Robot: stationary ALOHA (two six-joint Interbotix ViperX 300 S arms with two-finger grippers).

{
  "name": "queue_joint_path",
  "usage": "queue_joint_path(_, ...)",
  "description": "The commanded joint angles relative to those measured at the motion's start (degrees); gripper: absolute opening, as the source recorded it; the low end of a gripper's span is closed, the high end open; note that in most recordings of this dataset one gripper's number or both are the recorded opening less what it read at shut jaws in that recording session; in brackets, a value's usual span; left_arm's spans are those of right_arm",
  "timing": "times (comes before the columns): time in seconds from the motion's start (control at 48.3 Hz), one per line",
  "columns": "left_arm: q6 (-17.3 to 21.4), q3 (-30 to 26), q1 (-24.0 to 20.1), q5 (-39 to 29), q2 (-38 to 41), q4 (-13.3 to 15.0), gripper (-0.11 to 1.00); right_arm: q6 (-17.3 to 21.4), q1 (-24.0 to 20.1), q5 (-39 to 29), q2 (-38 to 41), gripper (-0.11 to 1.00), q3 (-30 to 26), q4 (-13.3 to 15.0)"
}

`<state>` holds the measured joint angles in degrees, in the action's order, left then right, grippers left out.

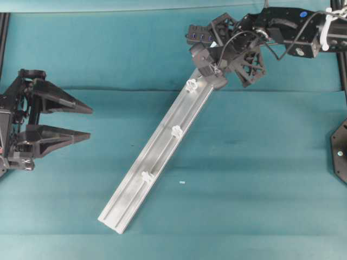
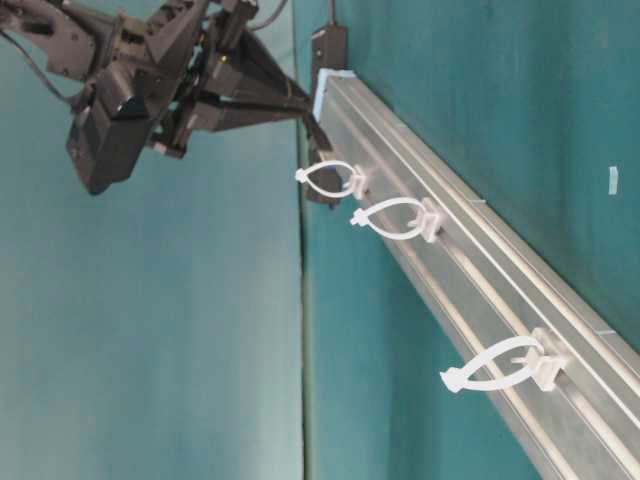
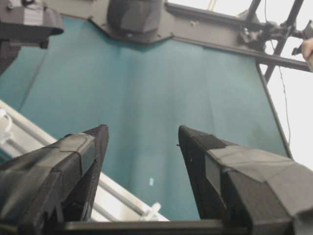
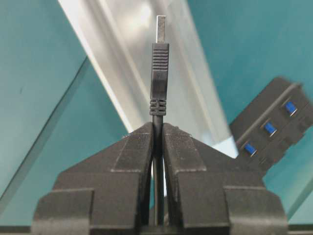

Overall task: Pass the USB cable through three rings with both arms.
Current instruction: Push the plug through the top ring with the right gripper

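Note:
My right gripper (image 4: pixel 157 125) is shut on the USB cable just behind its plug (image 4: pixel 159 63), which sticks straight out past the fingertips with its metal tip pointing along the silver rail (image 4: pixel 146 44). From overhead this gripper (image 1: pixel 216 72) sits at the rail's far end, close to the first of the three rings (image 1: pixel 191 85). The other two rings (image 1: pixel 177 130) (image 1: pixel 146 176) follow down the rail (image 1: pixel 162 149). At table level the rings (image 2: pixel 335 178) (image 2: pixel 395 218) (image 2: pixel 500 368) stand out sideways. My left gripper (image 1: pixel 89 123) (image 3: pixel 142 134) is open and empty at the left, well away from the rail.
The black hub (image 1: pixel 200 35) with blue ports (image 4: pixel 266 128) lies beyond the rail's far end, beside the right gripper. A small white speck (image 1: pixel 182 182) lies on the teal cloth to the right of the rail. A black mount (image 1: pixel 340 151) sits at the right edge.

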<state>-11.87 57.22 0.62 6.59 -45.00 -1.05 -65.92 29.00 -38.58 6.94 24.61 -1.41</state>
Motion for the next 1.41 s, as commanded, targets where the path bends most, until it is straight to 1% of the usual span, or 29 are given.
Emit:
queue_joint_path(0.0, 0.26, -1.49, -0.26, 0.26, -0.09, -0.09, 0.69, -0.62, -0.88, 0.97, 0.18, 0.08, -0.26, -0.53)
queue_joint_path(0.331, 0.18, -1.67, -0.88, 0.26, 1.85, -0.09, 0.69, -0.62, -3.52, 2.46, 0.70, 0.08, -0.26, -2.37)
queue_joint_path(0.807, 0.18, -1.93, -1.23, 0.26, 2.72, -0.09, 0.69, -1.32, -5.10, 5.54, 1.41, 0.08, -0.26, -2.37)
queue_joint_path(1.076, -0.18, -2.20, -1.23, 0.35, 3.78, -0.09, 0.69, -1.67, -7.47, 6.50, 1.41, 0.08, 0.00, -2.46)
queue_joint_path(1.283, -0.18, -2.90, -2.81, 0.53, 7.21, -0.09, 0.70, -1.67, -7.73, 7.38, 1.14, 0.08, 0.62, -2.37)
queue_joint_path(1.387, -0.18, -2.99, -5.36, 0.79, 10.20, -0.09, 0.70, -1.67, -7.73, 7.73, 1.05, 0.08, 0.79, -2.37)
